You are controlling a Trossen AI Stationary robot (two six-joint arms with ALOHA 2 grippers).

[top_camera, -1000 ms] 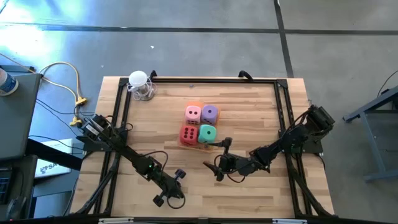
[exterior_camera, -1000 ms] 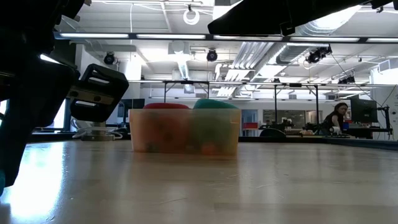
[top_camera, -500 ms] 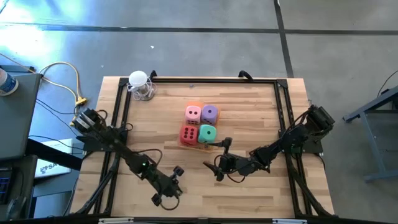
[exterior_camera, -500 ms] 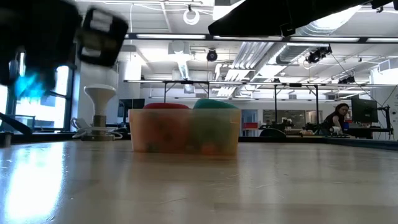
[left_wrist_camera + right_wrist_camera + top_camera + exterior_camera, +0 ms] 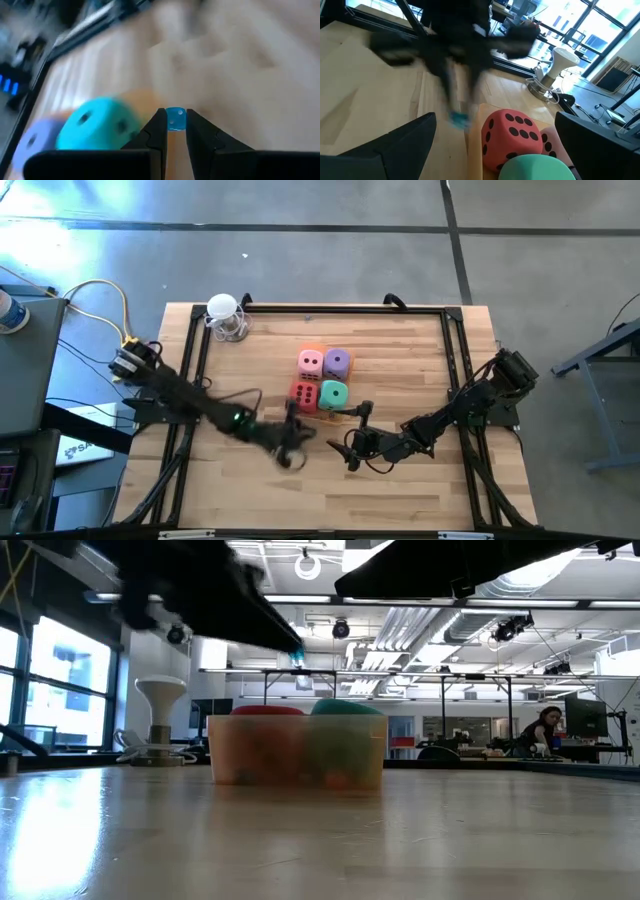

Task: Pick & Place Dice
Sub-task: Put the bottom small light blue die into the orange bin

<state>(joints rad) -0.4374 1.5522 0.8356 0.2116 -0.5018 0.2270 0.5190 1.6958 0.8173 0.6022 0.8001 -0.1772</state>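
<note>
Four soft dice sit in a translucent orange tray at mid-table: pink, purple, red and teal. My left gripper, blurred, hangs just on the near-left side of the red die. It is shut on a tiny blue cube, which also shows as a speck in the low view. My right gripper stands open to the near right of the tray, facing the red die and touching nothing. My left gripper pinches the tiny blue cube by two opposite sides between its two fingertips. The fingers slant down from the table's near-left side toward the tray. The cube is lifted clear of the table.
A white stand-like object sits at the far left of the table. Black frame rails run along the table's edges. Bare wood lies near and left of the tray. A person sits far off in the room behind.
My left gripper has risen from near the table's near edge and swung toward the tray. It has tipped from pointing down to a shallower slant and has stayed shut on the blue cube. My right arm has kept still.
</note>
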